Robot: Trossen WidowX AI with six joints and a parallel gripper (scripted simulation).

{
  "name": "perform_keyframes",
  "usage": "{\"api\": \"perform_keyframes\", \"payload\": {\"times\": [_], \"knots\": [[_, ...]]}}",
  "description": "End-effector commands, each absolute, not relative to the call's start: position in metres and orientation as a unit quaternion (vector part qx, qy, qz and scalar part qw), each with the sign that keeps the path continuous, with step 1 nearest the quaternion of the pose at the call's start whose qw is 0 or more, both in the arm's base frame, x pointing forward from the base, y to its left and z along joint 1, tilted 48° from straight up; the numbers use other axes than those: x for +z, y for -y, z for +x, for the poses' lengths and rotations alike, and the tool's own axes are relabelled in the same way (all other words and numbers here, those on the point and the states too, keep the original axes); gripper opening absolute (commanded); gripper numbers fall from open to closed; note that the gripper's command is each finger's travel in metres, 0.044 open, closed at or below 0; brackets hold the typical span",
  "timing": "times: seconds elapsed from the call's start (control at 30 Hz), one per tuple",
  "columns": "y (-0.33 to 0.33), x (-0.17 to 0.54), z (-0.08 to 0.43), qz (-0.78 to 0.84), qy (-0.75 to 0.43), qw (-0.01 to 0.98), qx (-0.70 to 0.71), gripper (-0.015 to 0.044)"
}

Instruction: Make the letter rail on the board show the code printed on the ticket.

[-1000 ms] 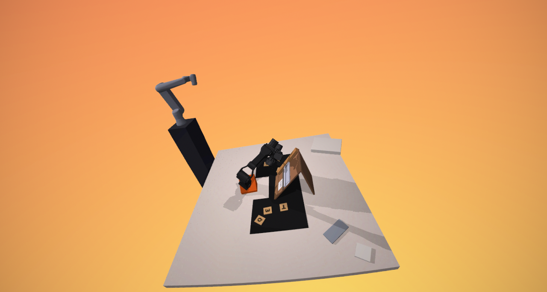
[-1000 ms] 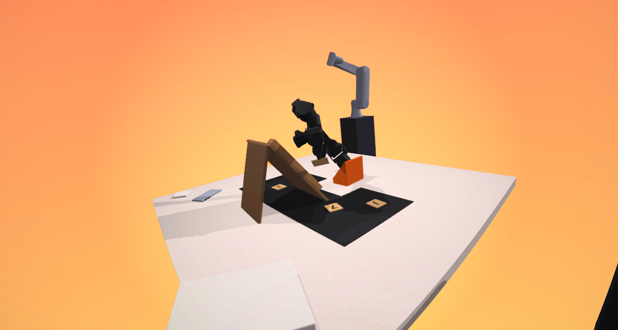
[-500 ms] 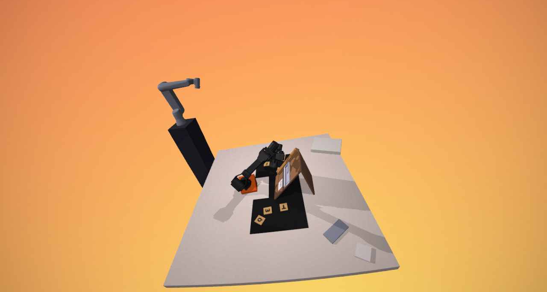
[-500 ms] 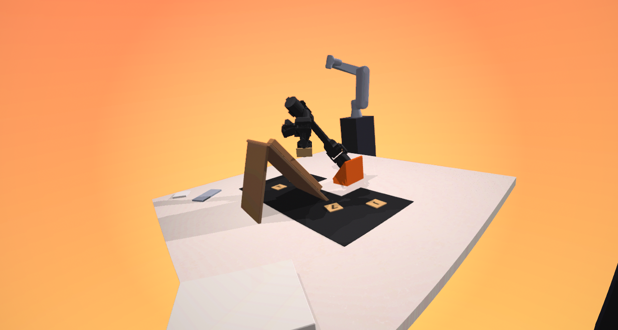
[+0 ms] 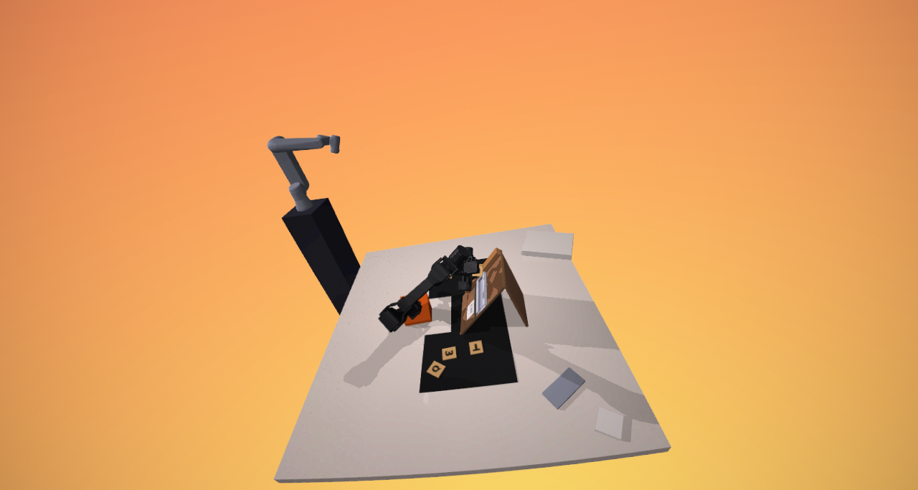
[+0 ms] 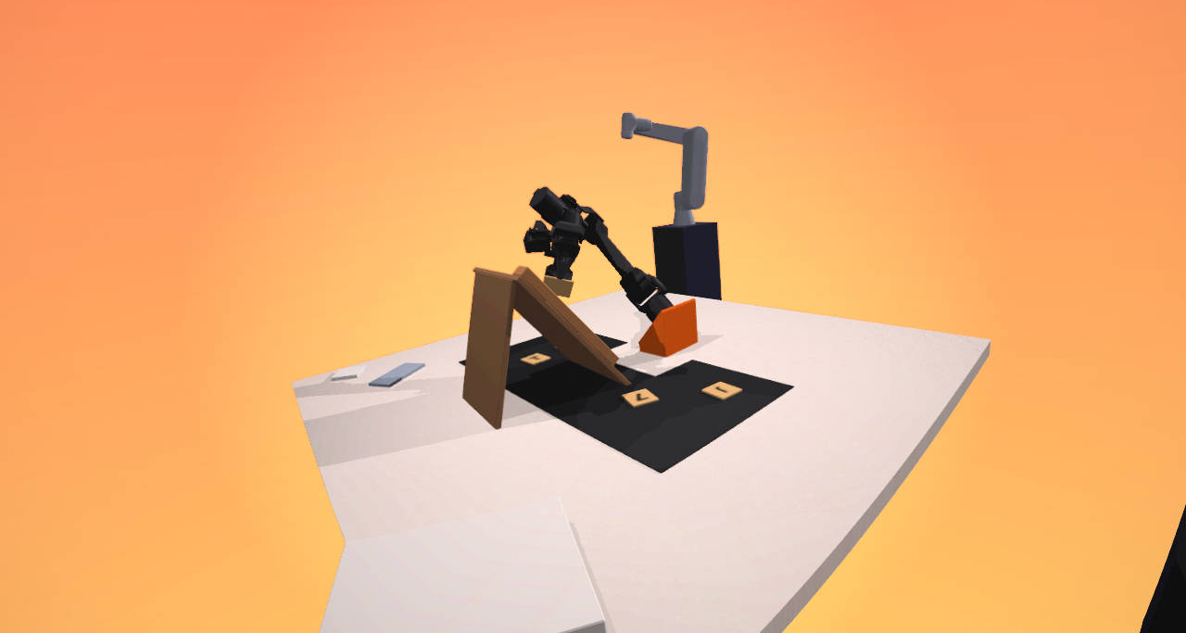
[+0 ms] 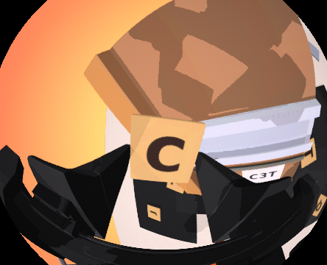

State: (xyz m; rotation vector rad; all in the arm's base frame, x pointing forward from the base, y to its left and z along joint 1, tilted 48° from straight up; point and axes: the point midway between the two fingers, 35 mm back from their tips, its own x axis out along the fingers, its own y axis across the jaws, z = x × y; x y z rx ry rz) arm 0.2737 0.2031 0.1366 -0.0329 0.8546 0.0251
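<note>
My gripper (image 6: 560, 276) (image 7: 163, 153) is shut on the C tile (image 6: 559, 286) (image 7: 167, 147), held in the air beside the rail's left end, which it partly hides in the wrist view. The pale rail (image 5: 481, 291) (image 7: 259, 136) on the sloping brown board (image 6: 489, 338) (image 7: 193, 96) shows no tiles in its visible part. The ticket (image 5: 471, 309) (image 7: 262, 174) below it reads C3T. The T tile (image 5: 475, 346) (image 7: 308, 154), 3 tile (image 5: 449, 353) and Q tile (image 5: 435, 369) (image 7: 320, 206) lie on the black mat (image 5: 475, 379). The L tile (image 6: 640, 397) and another tile (image 6: 721, 390) lie at its other end.
An orange block (image 5: 420, 312) (image 6: 679, 329) stands at my arm's base. A white slab (image 5: 547, 244) (image 6: 464, 571), a blue-grey slab (image 5: 563, 387) (image 6: 397, 373) and a small white block (image 5: 609, 422) lie on the counter. A grey arm (image 5: 298, 143) (image 6: 695, 169) stands on a dark pedestal beyond it.
</note>
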Motion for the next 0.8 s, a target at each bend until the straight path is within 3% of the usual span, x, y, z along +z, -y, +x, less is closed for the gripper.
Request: {"api": "perform_keyframes", "payload": {"times": [0.0, 0.77], "knots": [[-0.190, 0.151, 0.277, -0.054, -0.395, 0.917, 0.025, 0.0000], [-0.097, 0.228, 0.280, -0.220, -0.286, 0.933, 0.020, 0.0000]]}}
